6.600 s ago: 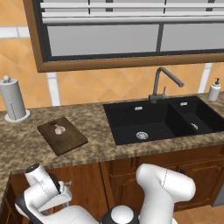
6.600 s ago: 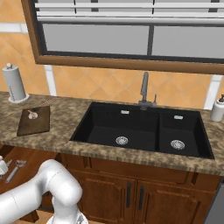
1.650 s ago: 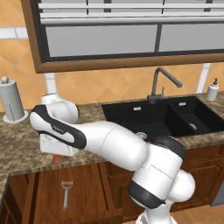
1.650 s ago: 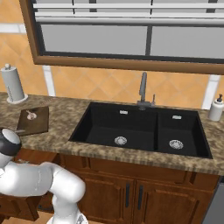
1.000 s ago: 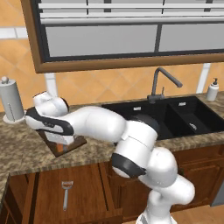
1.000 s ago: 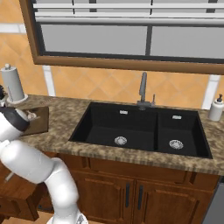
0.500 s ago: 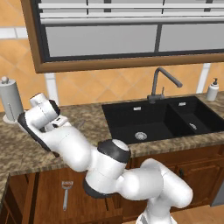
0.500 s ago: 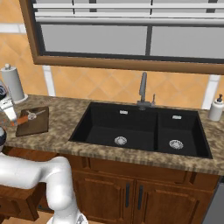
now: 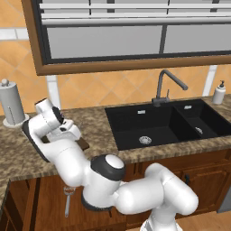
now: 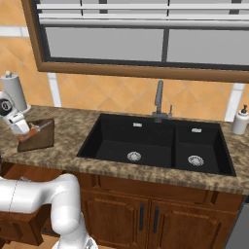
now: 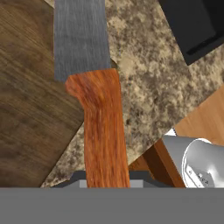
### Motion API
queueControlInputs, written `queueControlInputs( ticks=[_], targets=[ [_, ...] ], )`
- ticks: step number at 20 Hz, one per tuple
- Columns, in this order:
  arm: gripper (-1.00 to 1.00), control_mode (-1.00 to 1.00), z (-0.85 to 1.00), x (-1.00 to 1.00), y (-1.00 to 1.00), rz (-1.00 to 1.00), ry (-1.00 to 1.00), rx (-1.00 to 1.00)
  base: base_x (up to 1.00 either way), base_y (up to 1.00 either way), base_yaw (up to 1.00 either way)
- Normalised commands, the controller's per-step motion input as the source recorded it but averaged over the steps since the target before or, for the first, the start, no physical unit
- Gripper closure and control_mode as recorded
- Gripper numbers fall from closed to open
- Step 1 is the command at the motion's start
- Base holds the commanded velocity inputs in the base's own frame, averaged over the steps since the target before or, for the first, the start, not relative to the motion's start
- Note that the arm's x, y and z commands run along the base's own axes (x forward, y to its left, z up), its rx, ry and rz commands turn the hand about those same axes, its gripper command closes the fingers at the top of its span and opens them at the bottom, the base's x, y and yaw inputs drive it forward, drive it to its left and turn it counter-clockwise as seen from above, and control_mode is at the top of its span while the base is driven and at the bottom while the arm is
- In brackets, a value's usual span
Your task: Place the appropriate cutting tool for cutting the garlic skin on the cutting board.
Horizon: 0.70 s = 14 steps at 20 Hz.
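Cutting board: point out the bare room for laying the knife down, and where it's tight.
In the hand view the cutting board is bare wood left of the knife, whose blade hangs over the board's edge. Speckled counter runs free right of it, up to the sink. The garlic is not visible here, so crowding cannot be judged.

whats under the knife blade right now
In the hand view, the knife blade hangs over the cutting board, its handle over the speckled counter. The garlic is hidden from view.

White arm point(image 9: 67, 153) bends over the cutting board point(image 9: 82, 143) on the counter point(image 9: 13, 153).
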Motion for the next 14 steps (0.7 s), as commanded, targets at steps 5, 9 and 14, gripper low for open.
queueControlInputs(
  ticks=[5,9,14],
  targets=[
    [1.0,-1.0,-0.42,0.12,-0.06,0.14,-0.04,0.17,0.0,0.0,0.0],
    [1.0,-1.0,-0.26,0.39,-0.06,0.14,-0.05,0.17,0.0,0.0,0.0],
    [1.0,-1.0,-0.33,0.34,-0.02,0.13,0.0,0.18,0.0,0.0,0.0]
  ],
)
